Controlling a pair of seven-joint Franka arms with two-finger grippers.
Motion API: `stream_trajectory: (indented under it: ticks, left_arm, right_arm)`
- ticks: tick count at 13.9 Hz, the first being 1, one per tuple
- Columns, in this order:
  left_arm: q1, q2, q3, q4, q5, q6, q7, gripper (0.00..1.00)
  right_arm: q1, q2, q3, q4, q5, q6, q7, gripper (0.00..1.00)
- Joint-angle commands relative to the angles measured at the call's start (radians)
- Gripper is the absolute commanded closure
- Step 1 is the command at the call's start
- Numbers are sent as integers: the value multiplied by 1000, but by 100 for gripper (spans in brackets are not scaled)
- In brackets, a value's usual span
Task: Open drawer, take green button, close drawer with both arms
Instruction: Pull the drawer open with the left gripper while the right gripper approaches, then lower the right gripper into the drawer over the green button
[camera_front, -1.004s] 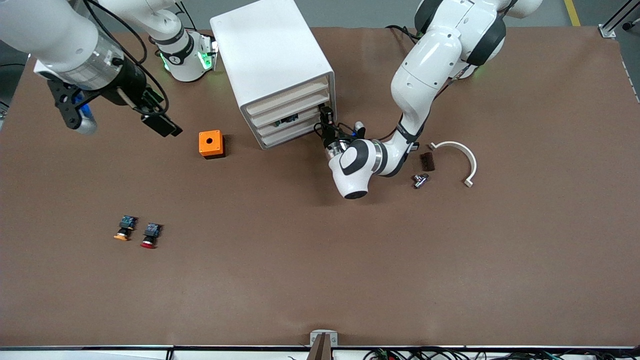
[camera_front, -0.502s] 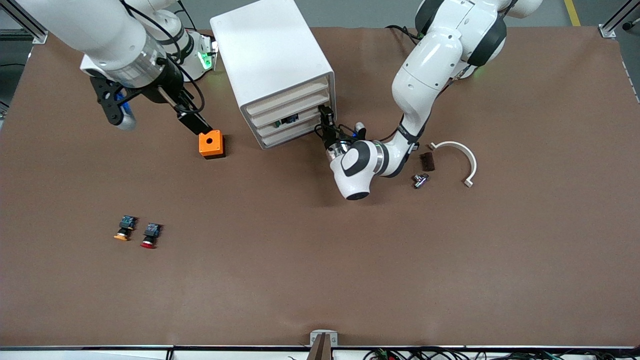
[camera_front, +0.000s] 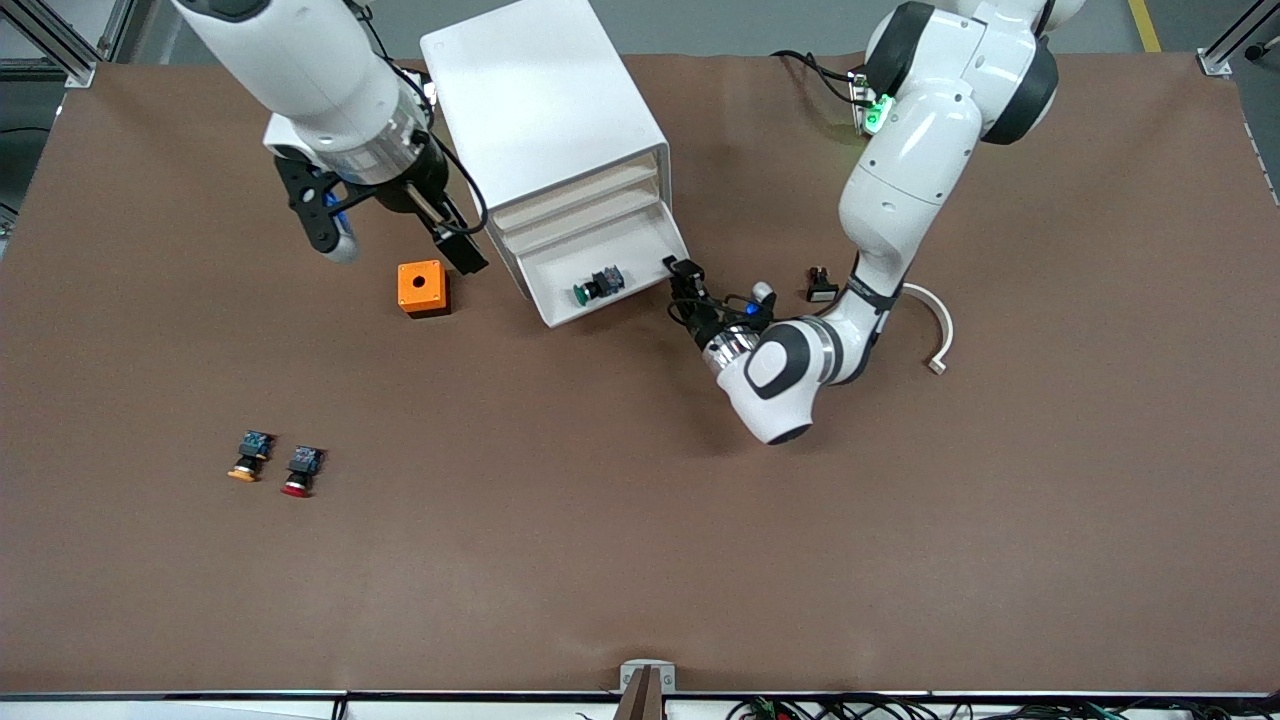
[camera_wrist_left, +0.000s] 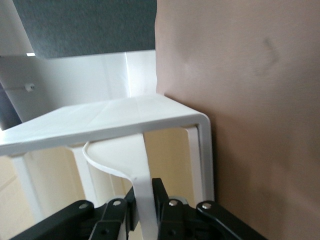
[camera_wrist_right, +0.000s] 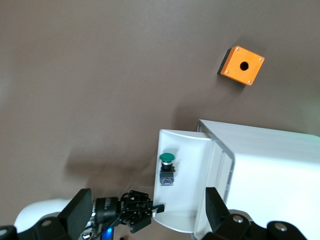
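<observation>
The drawer (camera_front: 600, 278) now stands pulled out of the cabinet (camera_front: 545, 120), its tab pinched by the left gripper (camera_front: 684, 272), baring the button (camera_front: 598, 286) inside, while the right gripper (camera_front: 400, 235), fingers spread and empty, has swung in beside the cabinet, likely to pick next.

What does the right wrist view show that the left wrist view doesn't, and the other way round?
Only the right wrist view: the green button lying in the open drawer, the orange box, and the open right hand over the table beside the cabinet. Only the left wrist view: the drawer's pull tab pinched by the left hand. Both: the drawer, the cabinet, the left hand at the drawer front.
</observation>
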Motion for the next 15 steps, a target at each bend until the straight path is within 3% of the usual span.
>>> stream_trajectory:
  ticks: [1,4,6,7,9,11,15]
  left_arm:
    - [30,-2,4,3,-20,30,13,86]
    - [35,-4,4,5,-20,30,15,86]
    - [38,-4,4,5,-20,30,21,78]
    - [38,-4,4,5,-20,30,25,56]
    - [38,-5,4,23,-20,35,25,0]
    - [44,-11,4,29,-20,33,35,0]
    - [82,-45,-4,75,-14,33,232,0]
  right_arm:
    - [52,26,-10,-6,-30,39,71,0]
    - [100,77,-10,-6,-58,94,142,0]
    - [122,115,-10,-6,-66,135,182,0]
    - [129,134,-10,-6,-67,148,186,0]
    - [140,166,-10,-9,-78,183,191,0]
    - [149,192,-10,-26,-83,221,191,0]
    - [186,194,-10,-183,-145,402,215,0]
